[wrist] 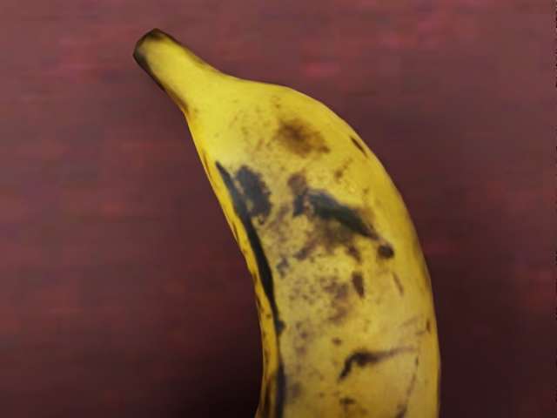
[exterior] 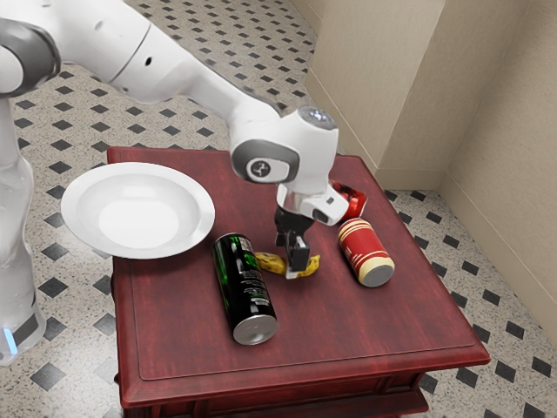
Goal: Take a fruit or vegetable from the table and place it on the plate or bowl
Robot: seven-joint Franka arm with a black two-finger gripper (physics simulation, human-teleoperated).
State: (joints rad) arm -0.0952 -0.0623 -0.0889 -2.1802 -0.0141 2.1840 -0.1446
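The claw (exterior: 294, 255) is down over the banana (exterior: 271, 260), which lies on the table (exterior: 365, 322) right beneath it. Whether it grips, I cannot tell. The plate (exterior: 137, 210) sits well apart.

Glossy white arm (exterior: 174, 65) of rounded tube sections, dark grey joint (exterior: 26, 52) near the shoulder, grey cap (exterior: 261, 167) with a round white mark, small dark screw holes, black gripper (exterior: 296, 254), pale base column (exterior: 13, 226) with a blue light (exterior: 10, 340)
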